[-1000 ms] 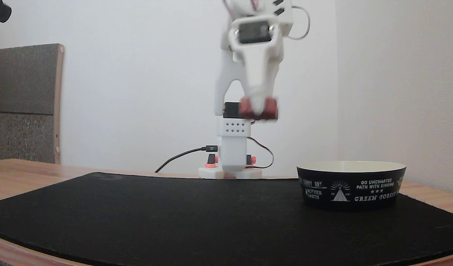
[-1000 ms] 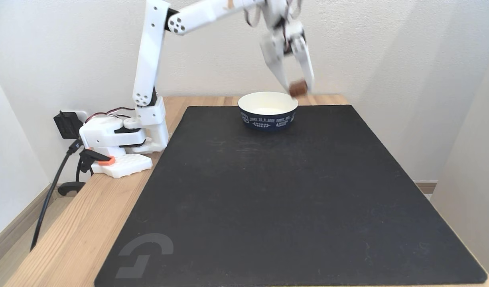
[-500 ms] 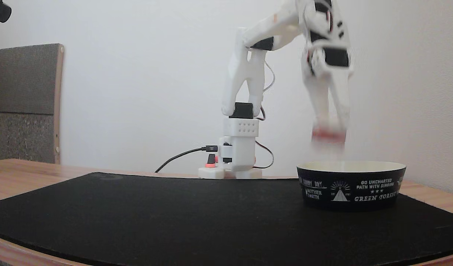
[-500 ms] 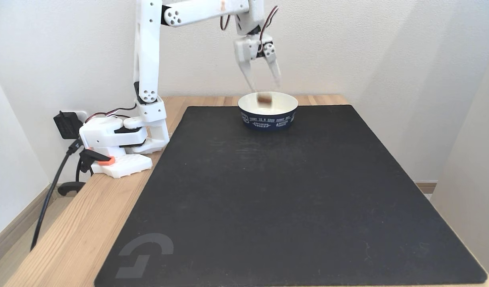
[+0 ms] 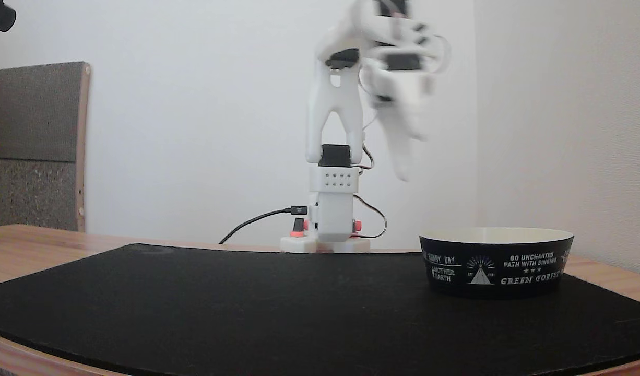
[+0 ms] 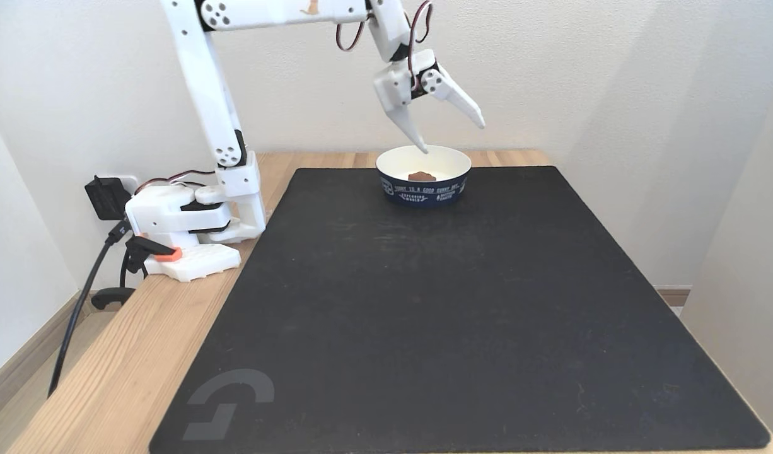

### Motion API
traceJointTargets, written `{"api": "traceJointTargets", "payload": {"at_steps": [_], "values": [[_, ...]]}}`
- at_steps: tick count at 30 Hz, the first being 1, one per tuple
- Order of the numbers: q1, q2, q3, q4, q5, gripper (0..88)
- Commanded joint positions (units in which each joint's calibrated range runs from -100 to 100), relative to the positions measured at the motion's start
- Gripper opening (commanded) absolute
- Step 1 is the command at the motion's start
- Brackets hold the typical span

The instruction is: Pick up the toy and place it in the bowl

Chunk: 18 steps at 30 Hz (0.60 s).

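Observation:
The red toy lies inside the bowl on its cream floor, in a fixed view from above. In the low fixed view the bowl stands on the mat at the right, and its black wall hides the toy. My gripper hangs open high up, just to the near side of the bowl, with nothing between its spread fingers. In the low view the gripper is blurred, up and to the left of the bowl.
A black mat covers most of the wooden table. The arm's white base with cables sits at the table's left edge. Walls stand close behind and to the right. A grey panel stands at the far left.
My gripper carried the toy over the bowl, opened and let it drop in. The toy now rests in the bowl, and the gripper has risen and swung away empty.

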Motion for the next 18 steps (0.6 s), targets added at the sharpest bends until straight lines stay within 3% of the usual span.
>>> {"api": "traceJointTargets", "payload": {"at_steps": [1,3,8,18], "values": [[4.4,-17.5,28.4,-16.2,-0.1,35.6],[4.4,-25.9,44.6,-26.8,-0.2,29.9],[4.4,-42.9,64.2,-32.9,0.0,1.1],[5.1,-73.7,90.6,-32.4,0.2,2.3]]}}
